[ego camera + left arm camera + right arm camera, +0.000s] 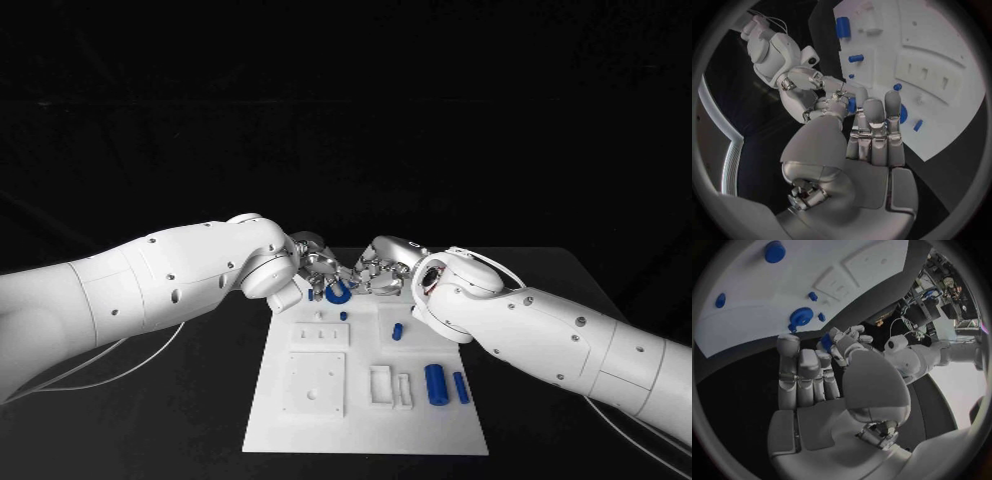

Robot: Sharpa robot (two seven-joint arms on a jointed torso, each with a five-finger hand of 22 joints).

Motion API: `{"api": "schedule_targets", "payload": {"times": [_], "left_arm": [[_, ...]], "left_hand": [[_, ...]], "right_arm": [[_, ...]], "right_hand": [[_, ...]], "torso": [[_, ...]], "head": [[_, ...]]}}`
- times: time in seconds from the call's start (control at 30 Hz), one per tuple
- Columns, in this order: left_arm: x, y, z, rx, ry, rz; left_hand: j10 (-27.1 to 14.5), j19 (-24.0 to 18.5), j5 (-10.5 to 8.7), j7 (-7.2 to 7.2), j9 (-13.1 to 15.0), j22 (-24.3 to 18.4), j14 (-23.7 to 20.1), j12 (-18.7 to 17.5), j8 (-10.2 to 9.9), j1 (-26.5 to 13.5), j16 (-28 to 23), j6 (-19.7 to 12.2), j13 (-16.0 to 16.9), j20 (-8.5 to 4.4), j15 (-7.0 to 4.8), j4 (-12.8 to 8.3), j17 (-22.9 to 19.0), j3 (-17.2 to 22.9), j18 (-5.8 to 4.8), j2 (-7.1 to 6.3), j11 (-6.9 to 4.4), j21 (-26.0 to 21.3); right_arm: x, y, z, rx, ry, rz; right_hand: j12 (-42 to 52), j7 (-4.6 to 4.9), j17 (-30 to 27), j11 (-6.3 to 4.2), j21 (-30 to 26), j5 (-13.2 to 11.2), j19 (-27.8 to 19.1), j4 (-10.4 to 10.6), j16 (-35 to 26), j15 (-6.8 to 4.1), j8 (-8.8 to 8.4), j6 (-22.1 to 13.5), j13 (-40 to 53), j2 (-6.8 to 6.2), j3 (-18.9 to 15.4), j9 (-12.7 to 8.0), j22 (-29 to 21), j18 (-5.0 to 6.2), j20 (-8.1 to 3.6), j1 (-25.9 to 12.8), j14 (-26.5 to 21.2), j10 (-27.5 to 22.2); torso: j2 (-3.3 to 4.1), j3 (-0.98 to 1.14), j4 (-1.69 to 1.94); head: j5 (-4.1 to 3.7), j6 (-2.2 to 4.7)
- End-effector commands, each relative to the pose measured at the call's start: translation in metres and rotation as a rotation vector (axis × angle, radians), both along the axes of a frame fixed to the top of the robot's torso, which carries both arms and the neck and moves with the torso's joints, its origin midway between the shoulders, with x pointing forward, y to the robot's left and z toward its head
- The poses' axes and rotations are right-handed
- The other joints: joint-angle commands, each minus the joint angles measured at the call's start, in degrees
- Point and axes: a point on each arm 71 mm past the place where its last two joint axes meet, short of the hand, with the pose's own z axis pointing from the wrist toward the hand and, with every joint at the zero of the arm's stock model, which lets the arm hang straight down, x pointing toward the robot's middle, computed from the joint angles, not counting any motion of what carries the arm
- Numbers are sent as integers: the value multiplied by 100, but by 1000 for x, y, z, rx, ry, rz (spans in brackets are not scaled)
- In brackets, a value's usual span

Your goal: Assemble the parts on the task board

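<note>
White task board [368, 420] lies lengthwise on your black table [173, 410], and both hands meet at its far end.
Nearest you on the board, two blue cylinders, a thick one [436, 384] and a thinner one [462, 387], lie side by side near the right edge, just right of a white raised block [381, 385]. Farther up, a short blue peg [395, 329] lies alone, and a small blue stud [343, 316] sits by the slotted panel [320, 332]. At the far edge, a blue ring-shaped part [338, 295] rests on the board between the two hands. Your left hand [313, 262] and right hand [384, 272] hover close together just above it, fingertips nearly touching; the wrist views show a small blue piece [825, 343] pinched between them, but you cannot tell which hand actually holds it.
</note>
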Motion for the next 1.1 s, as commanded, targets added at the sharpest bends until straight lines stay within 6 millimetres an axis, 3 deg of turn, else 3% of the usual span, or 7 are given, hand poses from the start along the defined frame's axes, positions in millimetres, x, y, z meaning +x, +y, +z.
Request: {"api": "schedule_targets", "payload": {"times": [0.03, 0.53, 0.63, 0.7, 0.83, 0.93, 1.1], "left_arm": [[2, 0, 3, -29, -18, 16], [1, 5, -3, -34, -3, 44], [1, 8, -4, -20, -5, 57], [1, 11, -5, -5, -12, 67], [0, 17, -7, 20, -20, 87], [0, 22, -8, 35, -25, 100], [-3, 29, -10, 51, -28, 114]], "left_hand": [[254, -54, 233, -118, 677, 17, -31, 15, 31, 22, -8, 204, -28, -8, -45, -482, -21, 490, -14, 79, -11, 23], [261, -119, 840, -180, 1236, 75, -70, 152, -24, -487, 85, 458, -42, -29, -67, -800, 7, 999, -32, -40, -26, 42], [260, -114, 879, -204, 1280, 86, -62, 268, -28, -596, 146, 530, -6, -40, -79, -855, 53, 1049, -39, -30, -41, 50], [255, -92, 908, -225, 1315, 95, -33, 375, -22, -651, 202, 577, 32, -51, -93, -862, 88, 1057, -37, -15, -59, 65], [262, -82, 1001, -237, 1378, 105, -35, 458, -24, -703, 269, 612, 57, -61, -101, -928, 133, 1085, -39, -34, -70, 75], [264, -76, 1074, -244, 1423, 118, -34, 509, -24, -744, 313, 636, 67, -67, -107, -982, 160, 1108, -39, -44, -79, 87], [267, -82, 1090, -259, 1445, 123, -35, 572, -24, -773, 338, 680, 82, -70, -112, -1002, 176, 1104, -44, -56, -87, 86]], "right_arm": [[-1, 2, -1, -14, 4, 14], [1, -4, 1, 14, -25, -2], [1, -8, 2, 35, -41, -4], [0, -11, 2, 44, -53, -7], [0, -21, 3, 55, -73, -18], [-1, -32, 2, 65, -80, -31], [-3, -54, 2, 83, -84, -60]], "right_hand": [[-18, 5, -1, -36, 21, -19, 266, -12, -25, -35, 20, 27, -9, 40, 13, 10, 275, 4, -25, 4, 22, -7], [-147, 101, -73, 26, -108, 7, 255, 116, -110, 6, 18, -352, -130, -150, -198, -6, 226, 34, 6, -102, 1, -83], [-250, 186, -118, 84, -207, 28, 247, 247, -159, 48, 20, -661, -234, -264, -478, -9, 189, 76, 43, -124, -18, -145], [-301, 236, -168, 127, -331, 446, 231, 403, -217, 80, 30, -940, -293, -407, -1010, -4, 149, 117, 80, -178, -54, -188], [-292, 274, -209, 167, -429, 666, 241, 813, -227, 115, 9, -1371, -354, -317, -2090, -20, 113, 183, 133, 165, -73, -220], [-287, 278, -236, 170, -464, 689, 243, 1001, -230, 118, 3, -1382, -402, -363, -2190, -22, 107, 193, 139, 293, -82, -241], [-286, 273, -239, 161, -456, 884, 245, 974, -225, 112, 7, -1323, -416, -330, -2150, -20, 111, 191, 135, 356, -76, -238]], "torso": [[1, 1, 0], [-6, -1, -3], [-13, -1, -2], [-10, 3, 1], [-11, 5, 8], [-6, 5, 10], [-1, 6, -9]], "head": [[2, -5], [8, -14], [16, -17], [22, -10], [31, -12], [45, -16], [120, -24]]}}
